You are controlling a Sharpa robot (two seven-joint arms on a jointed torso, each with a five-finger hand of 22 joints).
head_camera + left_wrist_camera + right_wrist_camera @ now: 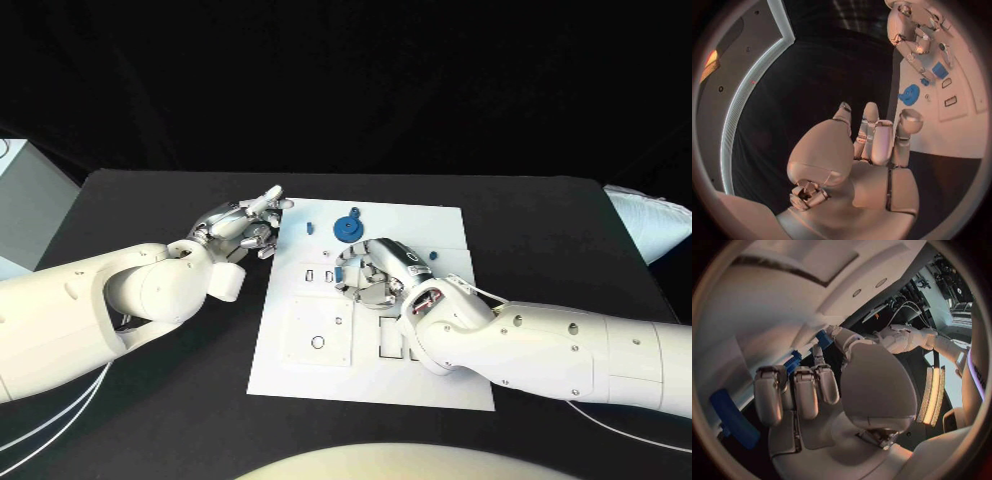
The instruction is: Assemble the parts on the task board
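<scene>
Nearest the head camera, the right arm (pixel 577 350) reaches in over the white board (pixel 418 380), which lies flat on the black bench (pixel 577 230). At its end the right hand (pixel 378 272) hangs palm-down over the middle of the board, its fingers (pixel 795 390) curled in side by side. From the right wrist, small blue pieces (pixel 792 362) show just beyond those fingers, close against them, but whether the hand holds one or only rests near them cannot be told. A round blue disc (pixel 732 417), seen edge-on, shows beside the hand at the board's surface in that same view.

On the board's far part sits the round blue disc (pixel 348 228), with a small blue peg (pixel 310 229) just beside it toward the board's left edge. Both stand apart from either hand. Nearer the middle of the board are several small rectangular slots (pixel 310 272), and a ring-shaped mark (pixel 317 343) sits in a square panel toward the board's near left corner.

Off the board's far left corner, the left hand (pixel 242 228) hovers over the bench, one finger stretched out toward the board's far edge. From the left wrist its fingers (pixel 870 135) stand partly curled and slightly apart with nothing between them: released. That view also shows the disc (pixel 909 94) and a square blue piece (pixel 940 70) on the board beyond it.
</scene>
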